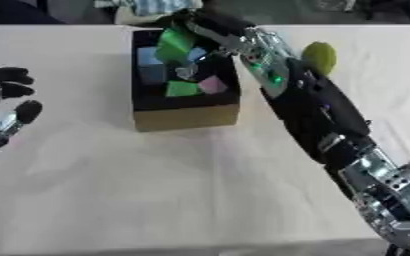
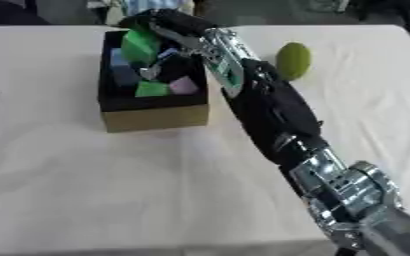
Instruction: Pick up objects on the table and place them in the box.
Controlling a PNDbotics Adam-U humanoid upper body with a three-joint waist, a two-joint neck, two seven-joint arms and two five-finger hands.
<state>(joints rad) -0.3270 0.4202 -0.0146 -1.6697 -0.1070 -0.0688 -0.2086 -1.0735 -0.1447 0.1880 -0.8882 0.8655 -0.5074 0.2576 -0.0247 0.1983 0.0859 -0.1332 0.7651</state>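
My right hand (image 1: 195, 25) is over the box (image 1: 184, 116), and my own wrist hides whether its fingers curl round the green piece (image 1: 175, 42) there. My left hand (image 1: 3, 107) is cut by the picture's left edge. My forearm covers part of the yellow-green object (image 2: 293, 60). The box's blurred contents still show as blocks.

Cream counter (image 1: 112, 190); box (image 1: 187, 116) — tan outside, black inside — with green, pink and blue blocks (image 1: 184, 88); olive-green ball (image 1: 320, 58).
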